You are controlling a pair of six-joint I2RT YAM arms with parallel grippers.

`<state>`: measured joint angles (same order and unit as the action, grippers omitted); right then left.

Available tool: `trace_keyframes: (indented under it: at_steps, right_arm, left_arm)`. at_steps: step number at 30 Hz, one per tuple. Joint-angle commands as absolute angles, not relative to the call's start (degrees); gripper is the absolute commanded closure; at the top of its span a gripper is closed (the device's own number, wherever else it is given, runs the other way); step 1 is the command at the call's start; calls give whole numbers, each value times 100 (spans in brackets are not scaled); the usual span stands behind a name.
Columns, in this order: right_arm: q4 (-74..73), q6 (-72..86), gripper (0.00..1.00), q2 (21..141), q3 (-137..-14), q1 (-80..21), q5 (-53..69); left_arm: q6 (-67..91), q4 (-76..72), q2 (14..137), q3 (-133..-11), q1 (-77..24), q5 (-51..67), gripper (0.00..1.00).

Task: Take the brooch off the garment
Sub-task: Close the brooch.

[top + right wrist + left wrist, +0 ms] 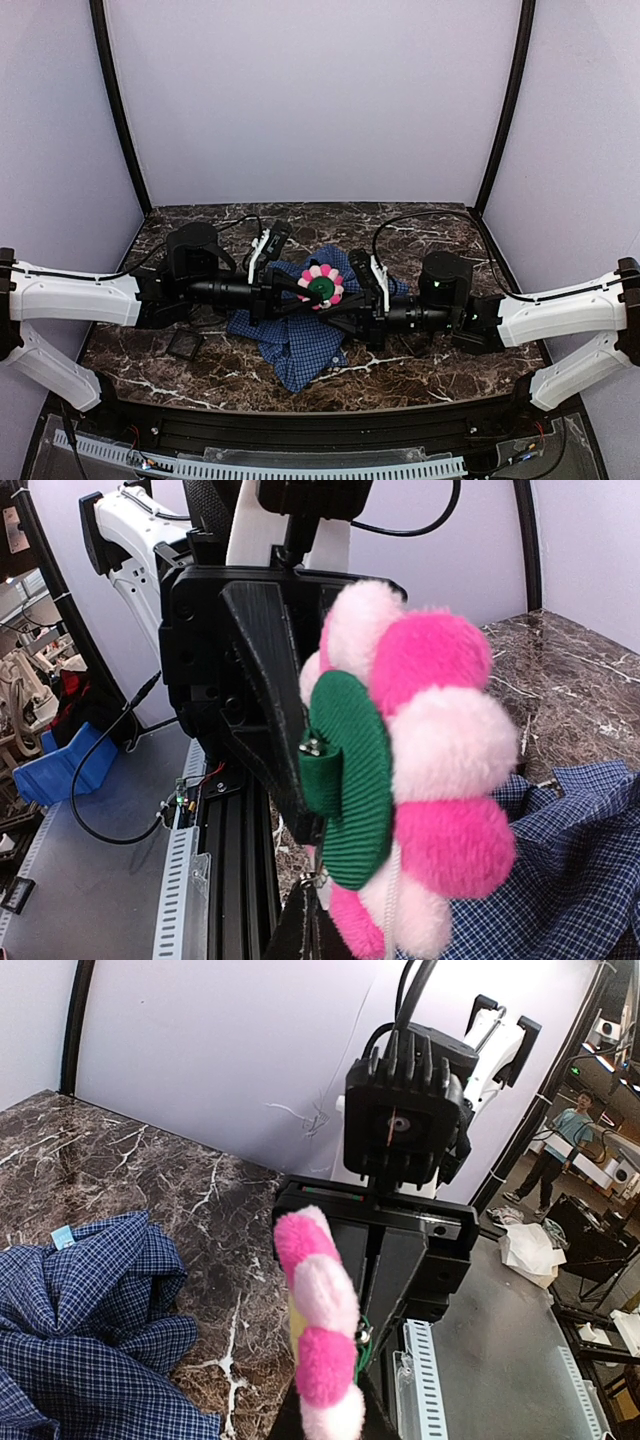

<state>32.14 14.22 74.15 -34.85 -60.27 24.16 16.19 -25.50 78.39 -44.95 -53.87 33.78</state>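
The brooch (pixel 321 286), a pink pom-pom flower with a green round back (pixel 350 780), hangs in the air between both grippers, above the garment (pixel 300 340). My left gripper (pixel 300 286) comes in from the left and is shut on the brooch, which shows edge-on (pixel 322 1330) rising from its jaws. From the right, my right gripper (pixel 312 920) is shut, its tips pinching the small metal pin at the brooch's back. The blue checked garment (pixel 90 1330) lies crumpled on the marble table, apart from the brooch in the left wrist view.
A small black square tray (pixel 185 345) lies on the table left of the garment. The shirt's light-blue tag (pixel 62 1237) shows at its far edge. A black rail (pixel 320 425) runs along the near edge, and white walls close off the back and sides.
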Motion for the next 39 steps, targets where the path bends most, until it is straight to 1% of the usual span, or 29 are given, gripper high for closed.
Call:
trace_keyframes:
  at_steps: [1, 5, 8, 20, 23, 27, 32, 39]
  right_arm:
    - [3491, 1527, 100, 7239, -3446, -6064, 2442]
    - [3466, 1560, 100, 7224, -3467, -6060, 2384]
    - [3409, 1582, 100, 7225, -3508, -6060, 2311]
    - [3237, 1625, 100, 7403, -3696, -6064, 2202]
    - [3226, 1628, 100, 7428, -3723, -6058, 2207]
    - [3204, 1627, 100, 7474, -3740, -6062, 2184]
    - [3119, 1626, 100, 7497, -3749, -6064, 2147]
    - [3026, 1637, 71, 7413, -3687, -6054, 2095]
  left_arm:
    - [1407, -2307, 7702, -4407, -5381, 3311, 99]
    - [1219, -2001, 7712, -4457, -5380, 3134, 98]
    - [1116, -1887, 7752, -4485, -5387, 3209, 95]
    - [1001, -1872, 7877, -4529, -5394, 3462, 91]
    - [986, -1876, 7894, -4531, -5396, 3491, 92]
    - [1050, -2010, 7851, -4485, -5394, 3465, 99]
    - [1278, -2221, 7779, -4412, -5383, 3376, 99]
    - [1475, -2264, 7770, -4412, -5383, 3304, 99]
